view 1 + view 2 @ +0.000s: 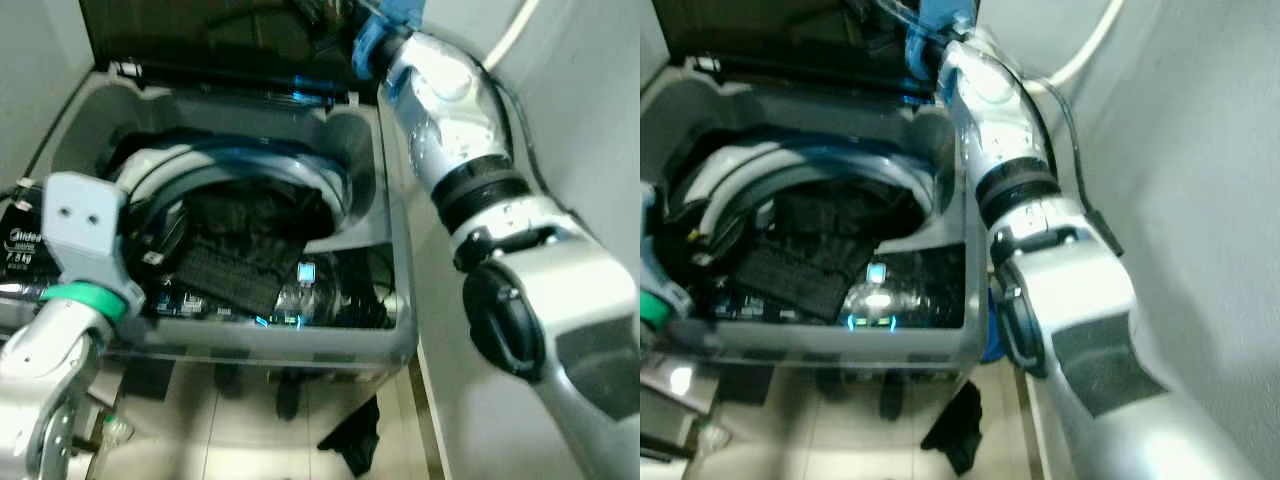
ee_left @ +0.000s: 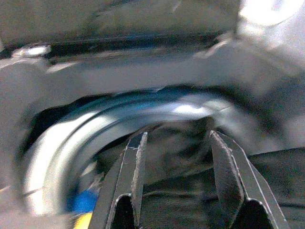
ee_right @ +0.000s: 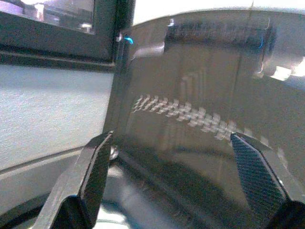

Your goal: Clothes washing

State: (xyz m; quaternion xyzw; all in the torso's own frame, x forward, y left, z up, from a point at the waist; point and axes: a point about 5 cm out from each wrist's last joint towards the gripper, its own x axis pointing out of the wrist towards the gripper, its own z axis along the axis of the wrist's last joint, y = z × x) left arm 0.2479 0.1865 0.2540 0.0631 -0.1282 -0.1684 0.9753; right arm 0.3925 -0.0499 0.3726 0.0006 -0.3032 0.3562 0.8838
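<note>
Our right claw (image 3: 174,167) is up at the back of the washer (image 1: 395,330), its two black fingers (image 3: 95,171) spread wide with nothing between them. In the right wrist view they frame the raised lid (image 3: 200,95), a dark glossy panel that stands just ahead of them; we cannot tell whether either tip touches it. Beside the lid there is a pale wall (image 3: 47,109) and a dark window frame (image 3: 57,47). In the head views our right arm (image 1: 450,120) reaches from the lower right up and over the washer's right rim, its blue wrist piece (image 1: 375,35) up against the lid's edge.

Our left claw (image 2: 178,167) hangs over the drum opening, fingers apart and empty. In the blurred left wrist view they point about level over the shiny drum ring (image 2: 95,129) and over dark fabric below them. Our left arm (image 1: 70,300), with its green band (image 1: 85,297), sits at the washer's front left corner.

The clothes (image 1: 250,225), all dark, lie inside the drum (image 1: 310,175), heaped toward its front edge. A black ribbed piece (image 1: 232,278) drapes from the opening onto the control panel (image 1: 300,295), which shows small blue lights. On the tiled floor (image 1: 200,420) in front of the washer lies another dark garment (image 1: 352,437).
</note>
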